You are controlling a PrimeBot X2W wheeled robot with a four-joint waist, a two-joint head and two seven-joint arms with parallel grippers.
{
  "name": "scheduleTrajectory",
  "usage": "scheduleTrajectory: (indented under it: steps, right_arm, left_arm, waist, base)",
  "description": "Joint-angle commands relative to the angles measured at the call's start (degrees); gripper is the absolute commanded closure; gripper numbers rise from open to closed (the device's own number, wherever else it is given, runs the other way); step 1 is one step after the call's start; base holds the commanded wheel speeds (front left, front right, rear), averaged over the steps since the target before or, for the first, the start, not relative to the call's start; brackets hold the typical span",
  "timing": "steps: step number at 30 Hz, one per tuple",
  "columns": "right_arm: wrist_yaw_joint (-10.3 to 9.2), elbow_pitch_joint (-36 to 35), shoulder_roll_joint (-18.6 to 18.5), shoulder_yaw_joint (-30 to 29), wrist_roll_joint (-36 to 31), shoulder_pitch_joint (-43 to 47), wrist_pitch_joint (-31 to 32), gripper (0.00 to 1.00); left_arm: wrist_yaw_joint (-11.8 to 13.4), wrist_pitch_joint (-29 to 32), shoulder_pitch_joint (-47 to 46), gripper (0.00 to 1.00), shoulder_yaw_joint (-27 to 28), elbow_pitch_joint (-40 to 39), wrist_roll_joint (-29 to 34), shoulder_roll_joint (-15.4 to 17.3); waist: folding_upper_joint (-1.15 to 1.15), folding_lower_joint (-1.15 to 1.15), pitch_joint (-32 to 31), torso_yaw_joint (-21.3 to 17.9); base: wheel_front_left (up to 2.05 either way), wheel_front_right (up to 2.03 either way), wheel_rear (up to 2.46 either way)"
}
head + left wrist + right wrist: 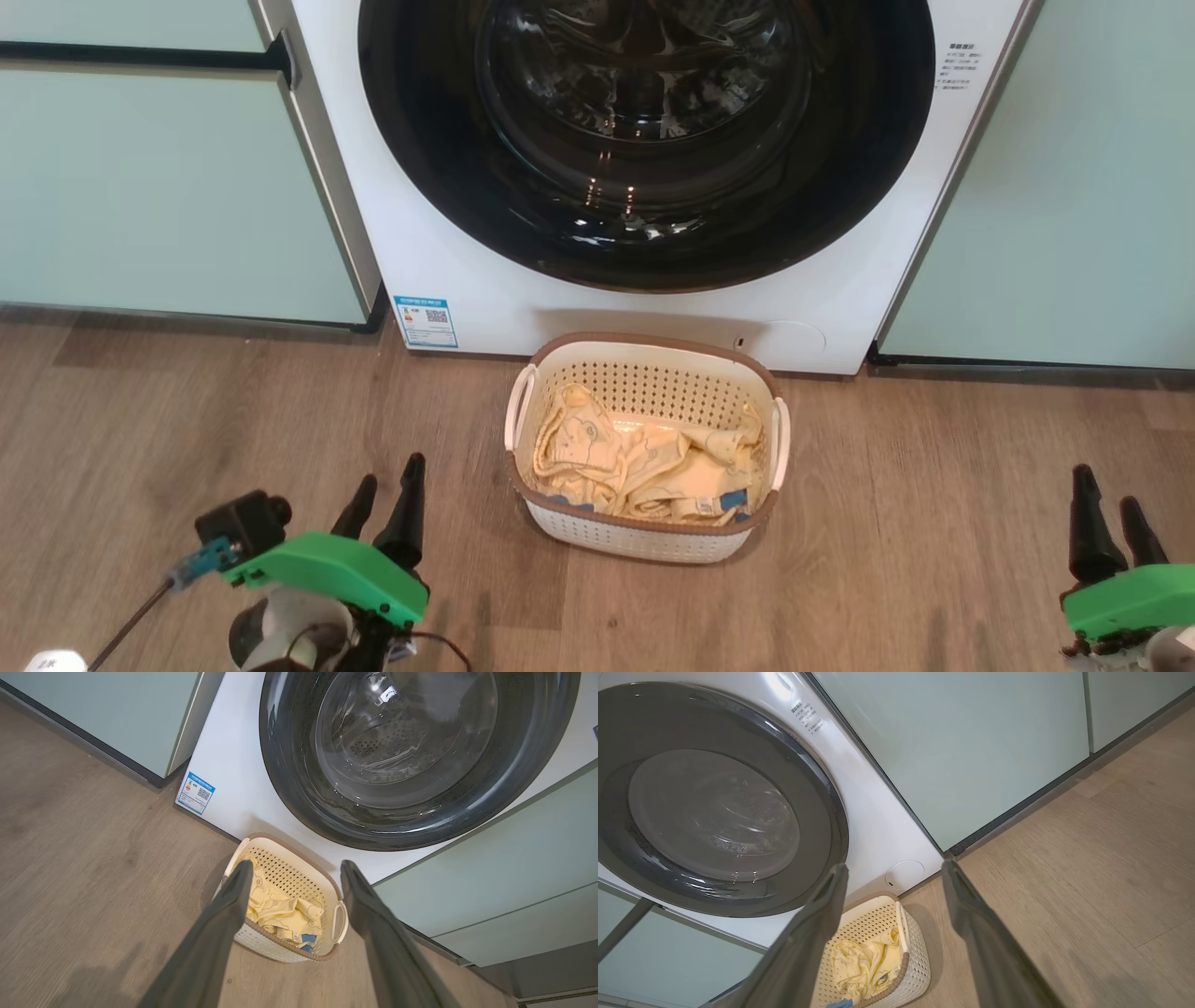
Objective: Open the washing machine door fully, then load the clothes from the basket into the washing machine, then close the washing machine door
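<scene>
- Currently the washing machine door [644, 140] sits shut, its wide glossy black rim flat against the white front of the washing machine [485, 280]. Room reflections show in the bulging glass centre.
- From the left wrist view, the perforated steel drum can be made out through the glass.
- A blue energy sticker [426, 322] is at the lower left corner of the machine's front, and a round service flap [792, 338] at the lower right.
- Pale green cabinets [168, 187] stand on both sides of the machine.
- The basket [644, 546] rests on the wooden floor [187, 420] just in front of the machine, below the door, with its far rim close to the machine's base and the service flap.
- The clothes [635, 462] lie crumpled inside the basket: pale yellow fabric with small blue patches towards the near side. They cover the basket's bottom and stay below its brown rim.
- The left hand [390, 471] is well above the floor to the left of the basket, apart from it. Its two dark fingers are spread and point towards the machine, with nothing between them.
- The right hand [1106, 485] is over the floor well to the right of the basket. Its fingers are likewise spread wide and empty.
- In each wrist view, the basket shows in the gap between that hand's fingers, untouched.
</scene>
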Motion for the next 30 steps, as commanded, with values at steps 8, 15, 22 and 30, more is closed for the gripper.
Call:
scheduleTrajectory:
  steps: [8, 15, 22, 30]
  right_arm:
    - [-0.12, -1.98, -1.10, 1.12, -7.74, -3.03, -2.10, 0.00]
    - [-0.13, -1.44, -1.21, 1.58, -12.52, -3.53, -3.29, 0.00]
    - [-0.14, -1.01, -1.45, 2.16, -16.53, -3.98, -4.30, 0.00]
    - [-0.15, -0.83, -1.44, 2.68, -22.09, -4.48, -5.65, 0.00]
  left_arm:
    - [0.83, -2.10, -4.05, 0.00, 0.17, -2.09, 7.29, 1.44]
    - [1.33, -3.28, -4.54, 0.00, -0.27, -1.77, 12.08, 1.53]
    - [1.55, -4.30, -5.02, 0.00, -0.66, -1.38, 16.19, 1.64]
    - [1.48, -5.65, -5.62, 0.00, -0.83, -1.17, 21.22, 1.64]
  waist:
    - [0.00, 0.00, -0.15, -0.05]
    - [0.00, 0.00, -0.09, -0.16]
    - [0.00, 0.00, 0.01, -0.21]
    - [0.00, 0.00, 0.08, -0.40]
  base:
    - [0.00, 0.00, 0.00]
    - [0.00, 0.00, 0.00]
    - [0.00, 0.00, 0.00]
    - [0.00, 0.00, 0.00]
